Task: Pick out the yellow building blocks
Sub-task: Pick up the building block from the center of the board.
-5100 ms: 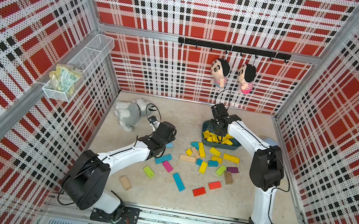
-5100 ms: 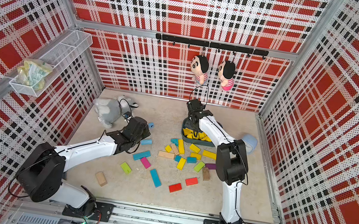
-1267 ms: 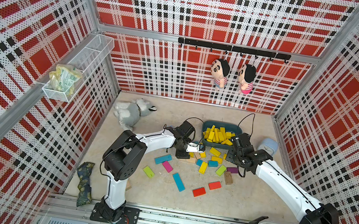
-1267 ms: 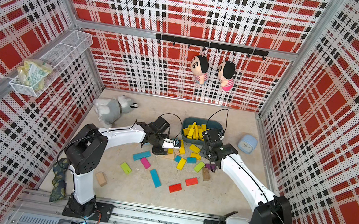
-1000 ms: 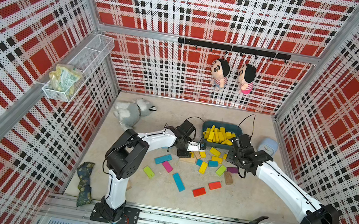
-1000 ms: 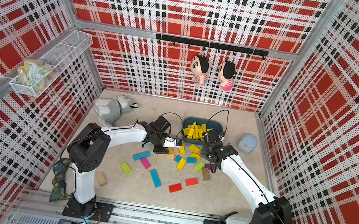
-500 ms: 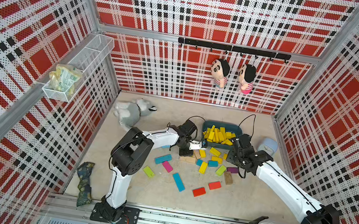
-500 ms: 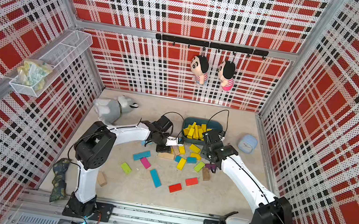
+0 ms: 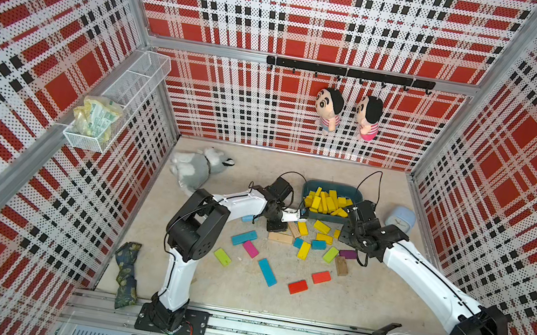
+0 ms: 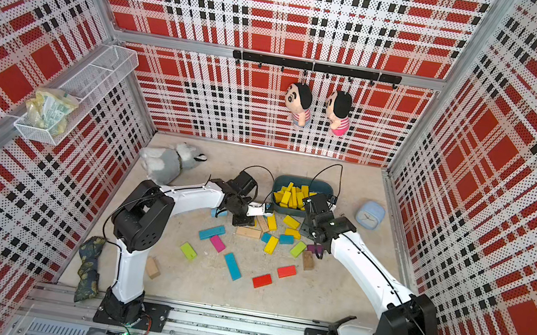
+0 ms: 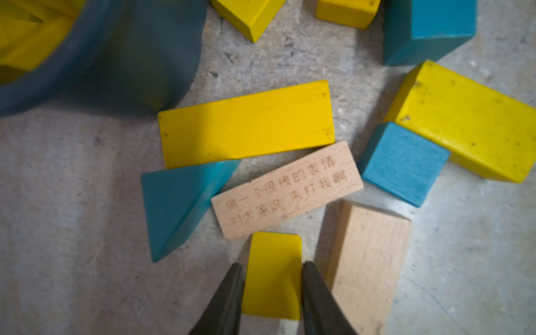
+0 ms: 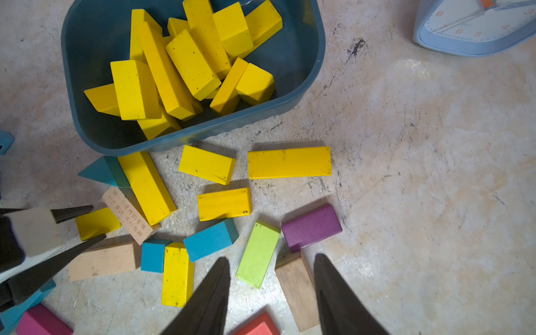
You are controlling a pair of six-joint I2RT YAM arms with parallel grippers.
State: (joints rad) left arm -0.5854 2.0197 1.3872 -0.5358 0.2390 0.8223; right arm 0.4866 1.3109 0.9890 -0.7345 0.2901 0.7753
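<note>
Left end effector [image 11: 272, 265] now closing on small yellow block [image 11: 274, 249] on desk [image 11: 72, 179]. Right end effector [image 12: 271, 258] half open, empty. Most yellow building blocks [image 12: 174, 66] in blue bin [image 12: 290, 106].

The yellow building blocks [image 12: 191, 63] fill the bin [image 12: 220, 126] (others lie beside it).

A staged robot test cell in a lab, not a lived-in room. Perforated wall panels [image 9: 285, 12] printed in red plaid stand in bare aluminium framing [image 9: 313, 67] around a beige desk [image 9: 366, 302]. Two white-and-black robot arms [image 9: 425, 279] are bolted to a metal rail [image 9: 268, 334] along its front edge. Plush dolls [image 9: 328, 108] hang from a black hook bar [image 9: 349, 72] as props.
</note>
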